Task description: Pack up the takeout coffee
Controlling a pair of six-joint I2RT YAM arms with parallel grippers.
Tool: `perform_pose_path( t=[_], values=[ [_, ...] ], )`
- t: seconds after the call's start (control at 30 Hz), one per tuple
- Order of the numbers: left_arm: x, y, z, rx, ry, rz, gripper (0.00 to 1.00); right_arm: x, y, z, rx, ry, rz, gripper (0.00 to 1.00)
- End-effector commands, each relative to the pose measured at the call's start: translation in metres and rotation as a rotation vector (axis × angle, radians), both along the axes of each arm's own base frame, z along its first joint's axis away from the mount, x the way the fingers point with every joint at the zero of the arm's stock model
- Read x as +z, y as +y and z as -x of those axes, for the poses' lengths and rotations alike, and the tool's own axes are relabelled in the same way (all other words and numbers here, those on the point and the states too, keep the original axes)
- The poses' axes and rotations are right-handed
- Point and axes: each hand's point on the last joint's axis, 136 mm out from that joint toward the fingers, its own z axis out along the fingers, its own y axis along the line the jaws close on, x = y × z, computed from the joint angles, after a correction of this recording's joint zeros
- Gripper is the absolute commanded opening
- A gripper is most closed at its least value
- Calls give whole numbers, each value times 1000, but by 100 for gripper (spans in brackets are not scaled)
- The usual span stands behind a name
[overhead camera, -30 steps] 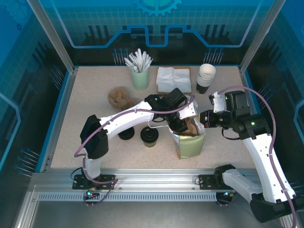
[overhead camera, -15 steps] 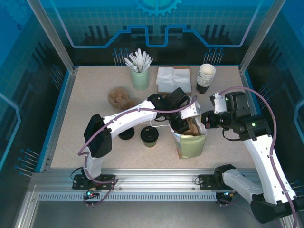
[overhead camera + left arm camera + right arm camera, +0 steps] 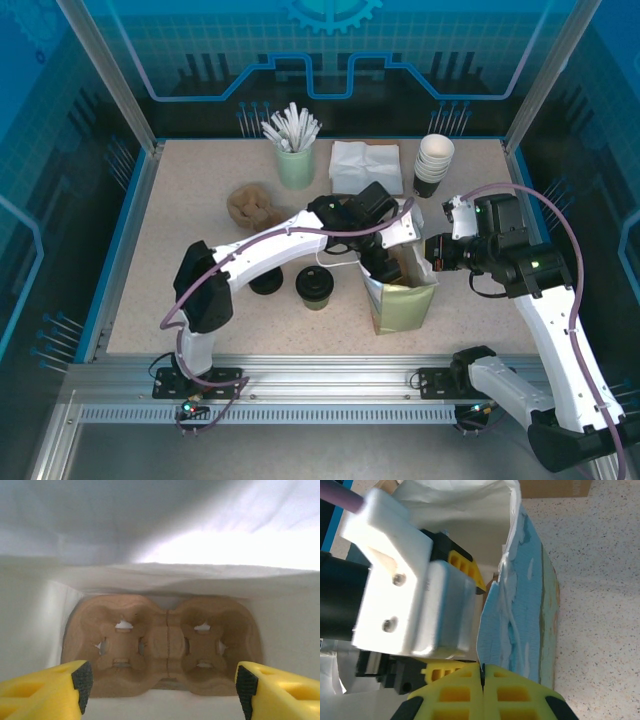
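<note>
The takeout coffee, a short dark cup with a black lid, stands on the table left of the pale green paper bag. My left gripper is down inside the bag's mouth. In the left wrist view it is open, with nothing between its fingertips. Below them a brown cardboard cup carrier lies on the bag's white floor. My right gripper is shut on the bag's rim and holds it at the right side.
A loose black lid lies left of the coffee. At the back stand a green cup of stirrers, white napkins and a stack of lidless cups. A brown crumpled piece lies at mid left.
My left gripper has opened inside the bag and let go of the cardboard carrier, which now sits lower in the bag. The right gripper has kept its hold on the rim.
</note>
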Motion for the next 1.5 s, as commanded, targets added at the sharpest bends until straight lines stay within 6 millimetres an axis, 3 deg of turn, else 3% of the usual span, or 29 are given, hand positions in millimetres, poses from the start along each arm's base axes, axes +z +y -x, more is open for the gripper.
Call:
perform_pose_path(
  t=[0.0,0.3,0.5,0.77,0.97,1.27,1.47],
  values=[
    [53,2,9,-7,-39,96,78,1,2,6,19,1,9,0],
    [104,11,15,38,-75,197,79,0,3,3,10,5,-1,1],
    [144,25,17,95,-134,273,80,13,-4,-2,-10,-36,38,32],
    [182,50,28,145,-184,354,81,39,-24,-21,-42,-125,171,51],
    [186,69,36,178,-202,377,84,37,-21,-44,-18,-131,191,55],
    [174,91,48,208,-184,380,85,4,-13,-78,22,-38,178,57],
    [169,101,52,229,-181,385,85,-15,-11,-89,44,14,179,58]
  ],
)
